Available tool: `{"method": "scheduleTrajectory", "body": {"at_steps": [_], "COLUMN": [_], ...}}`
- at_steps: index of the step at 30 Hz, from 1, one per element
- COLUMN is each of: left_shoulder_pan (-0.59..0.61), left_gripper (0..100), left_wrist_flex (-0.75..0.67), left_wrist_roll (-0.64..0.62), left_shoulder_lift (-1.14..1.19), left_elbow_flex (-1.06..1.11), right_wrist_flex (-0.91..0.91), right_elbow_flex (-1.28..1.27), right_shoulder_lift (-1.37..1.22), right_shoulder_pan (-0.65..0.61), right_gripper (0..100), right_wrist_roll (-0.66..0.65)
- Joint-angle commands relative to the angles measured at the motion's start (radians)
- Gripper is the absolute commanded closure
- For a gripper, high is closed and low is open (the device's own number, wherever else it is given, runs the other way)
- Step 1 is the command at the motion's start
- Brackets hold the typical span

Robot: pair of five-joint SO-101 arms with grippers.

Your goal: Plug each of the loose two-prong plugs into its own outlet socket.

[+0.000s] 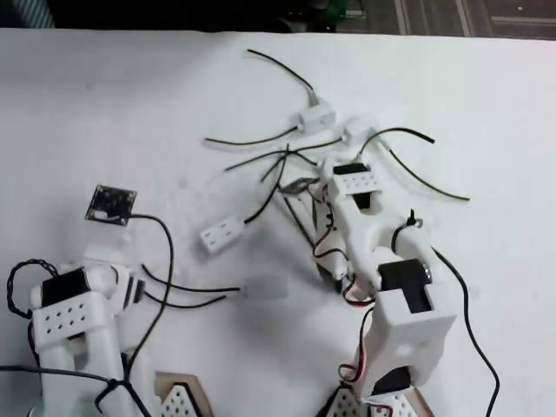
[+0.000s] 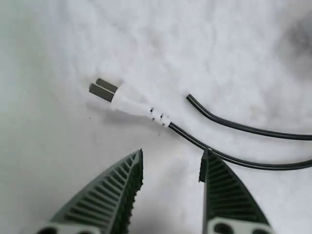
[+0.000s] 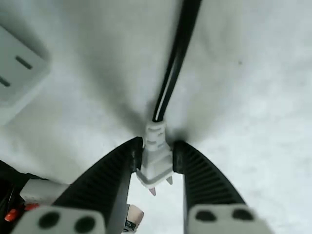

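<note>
Right pincer point(image 3: 157, 143) is clamped on a white plug point(image 3: 155, 163), right of the middle socket block point(image 1: 221, 234). Left pincer point(image 2: 172, 152) gapes wide (nothing held). A loose plug point(image 2: 129, 100) lies on the table point(image 1: 486, 104), on the arms' side of that block.

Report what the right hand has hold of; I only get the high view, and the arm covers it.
Observer: The right hand is shut on a white plug, gripping its body from both sides.
Operator: Give me the prong direction.
Observer: Its prongs point back into the hand; the black cord leads out ahead.
Operator: Now check the left side.
Observer: The left hand is open above the table, and a second plug lies flat just beyond it, untouched.
</note>
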State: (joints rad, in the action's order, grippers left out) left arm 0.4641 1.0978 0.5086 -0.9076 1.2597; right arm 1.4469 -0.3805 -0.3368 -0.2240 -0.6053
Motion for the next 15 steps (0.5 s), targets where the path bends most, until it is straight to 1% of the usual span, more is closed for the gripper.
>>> {"method": "scheduleTrajectory", "body": {"at_steps": [1,8,15], "left_shoulder_pan": [-0.002,-0.002,-0.002], "left_gripper": [80,80,80], "left_wrist_flex": [-0.009,-0.009,-0.009], "left_wrist_roll": [-0.003,-0.003,-0.003], "left_shoulder_lift": [-0.019,-0.019,-0.019], "left_elbow_flex": [0.002,0.002,0.002], "right_wrist_flex": [-0.018,-0.01,0.097], "right_elbow_flex": [0.003,0.052,0.127], "right_shoulder_lift": [-0.01,-0.008,0.091], "right_shoulder_pan": [-0.004,0.002,-0.001], "right_gripper": [97.1,98.1,98.1], "right_wrist_roll": [-0.008,-0.008,-0.005]}}
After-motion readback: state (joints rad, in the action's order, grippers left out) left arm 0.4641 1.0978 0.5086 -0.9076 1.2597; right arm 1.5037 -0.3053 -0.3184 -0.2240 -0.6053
